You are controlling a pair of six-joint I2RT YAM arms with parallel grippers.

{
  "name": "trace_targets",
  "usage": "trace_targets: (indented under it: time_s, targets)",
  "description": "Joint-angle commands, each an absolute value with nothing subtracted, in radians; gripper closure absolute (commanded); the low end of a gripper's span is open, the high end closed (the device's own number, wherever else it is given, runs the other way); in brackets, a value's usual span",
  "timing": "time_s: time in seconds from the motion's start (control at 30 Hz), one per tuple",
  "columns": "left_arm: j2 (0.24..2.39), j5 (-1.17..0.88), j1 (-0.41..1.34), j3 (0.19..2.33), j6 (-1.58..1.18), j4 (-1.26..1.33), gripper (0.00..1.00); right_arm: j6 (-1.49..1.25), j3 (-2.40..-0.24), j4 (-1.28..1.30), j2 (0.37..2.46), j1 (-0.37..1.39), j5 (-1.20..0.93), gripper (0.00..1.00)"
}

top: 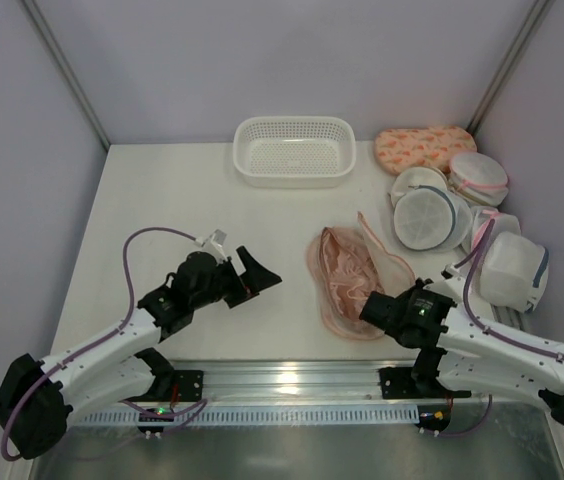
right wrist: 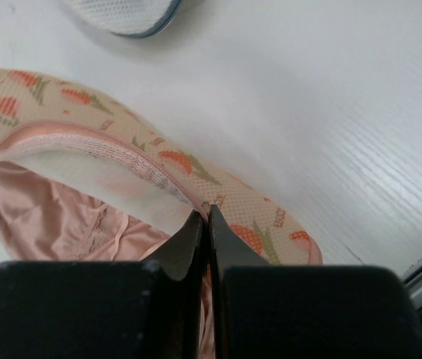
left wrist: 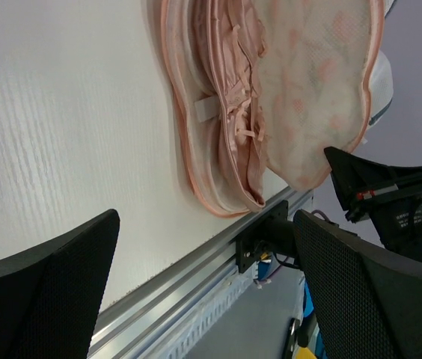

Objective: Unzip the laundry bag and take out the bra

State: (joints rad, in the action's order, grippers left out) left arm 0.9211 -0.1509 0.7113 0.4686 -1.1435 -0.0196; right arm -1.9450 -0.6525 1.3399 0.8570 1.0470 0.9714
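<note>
Laundry bag lies unzipped on the desk, right pincer clamped on its flap edge, apparently to lift it clear of the bra, left pincer spread wide.

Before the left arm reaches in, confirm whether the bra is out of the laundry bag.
No, the bra lies inside the opened laundry bag.

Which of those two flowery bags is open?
The laundry bag at the right gripper, bra showing inside; the printed bag beside the basket lies shut.
</note>
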Motion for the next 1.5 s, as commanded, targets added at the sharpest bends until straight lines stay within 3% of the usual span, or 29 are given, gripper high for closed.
trace_targets:
  time_s: [0.0,0.23,0.63,0.67,0.7,0.73,0.77,0.83,1.1,1.3,1.47]
  targets:
    - [0.928,-0.196,0.715,0.468,-1.135,0.017,0.01,-2.019,-0.701,1.542,0.888,0.959,1.090,0.96]
    - [0.980,-0.307,0.715,0.482,-1.163,0.152,0.01,-1.826,-0.785,1.539,0.827,0.795,1.198,0.97]
    - [1.207,-0.431,0.755,0.549,-1.258,0.425,0.01,-1.510,-0.896,1.534,0.549,0.779,1.259,0.93]
    - [1.225,-0.430,0.761,0.560,-1.258,0.429,0.01,-1.455,-0.902,1.525,0.539,0.779,1.250,0.64]
    - [1.244,-0.428,0.773,0.581,-1.261,0.433,0.00,-1.424,-0.910,1.511,0.534,0.779,1.221,0.47]
    - [1.282,-0.425,0.778,0.590,-1.264,0.440,0.01,-1.399,-0.908,1.485,0.528,0.779,1.204,0.37]
    - [1.299,-0.422,0.784,0.600,-1.267,0.462,0.01,-1.379,-0.907,1.476,0.528,0.779,1.189,0.21]
    - [1.360,-0.413,0.804,0.626,-1.273,0.479,0.00,-1.336,-0.887,1.451,0.534,0.779,1.149,0.02]
    - [1.574,-0.413,0.874,0.722,-1.313,0.629,0.02,-1.404,-0.905,1.479,0.607,0.778,1.132,0.00]
    - [1.715,-0.397,0.905,0.787,-1.364,0.727,0.05,-1.296,-0.894,1.390,0.603,0.779,1.120,0.01]
    - [1.790,-0.374,0.911,0.801,-1.377,0.755,0.09,-1.080,-0.815,1.160,0.569,0.778,1.022,0.01]
